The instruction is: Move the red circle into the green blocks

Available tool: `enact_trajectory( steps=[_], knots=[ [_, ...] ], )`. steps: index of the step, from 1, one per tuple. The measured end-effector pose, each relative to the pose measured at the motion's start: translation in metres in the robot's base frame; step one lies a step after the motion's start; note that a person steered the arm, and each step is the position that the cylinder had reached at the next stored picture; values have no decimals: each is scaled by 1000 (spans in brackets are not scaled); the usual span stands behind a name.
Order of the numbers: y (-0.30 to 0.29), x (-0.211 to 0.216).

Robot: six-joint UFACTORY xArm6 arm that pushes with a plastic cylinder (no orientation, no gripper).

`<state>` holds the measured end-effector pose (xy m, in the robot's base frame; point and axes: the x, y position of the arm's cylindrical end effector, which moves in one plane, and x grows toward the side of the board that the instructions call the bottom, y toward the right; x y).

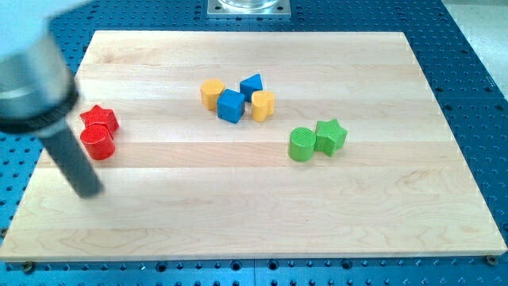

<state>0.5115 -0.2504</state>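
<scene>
Closest to the camera, the tip (89, 191) rests on the tabletop (238, 222), lower-left of the red circle (98, 142). No jaws exist. Approach step: push rightward toward the green circle (302, 144) and green star (331, 134), right against each other.

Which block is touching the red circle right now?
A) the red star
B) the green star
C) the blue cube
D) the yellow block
A: the red star sits right against the red circle, just above it at the view's left, while my tip is below-left of them.
</scene>
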Motion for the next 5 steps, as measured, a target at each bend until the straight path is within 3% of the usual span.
enact_trajectory(
  steps=[1, 3, 5],
  knots=[
    [-39, -52],
    [60, -39],
    [-18, -37]
  ],
)
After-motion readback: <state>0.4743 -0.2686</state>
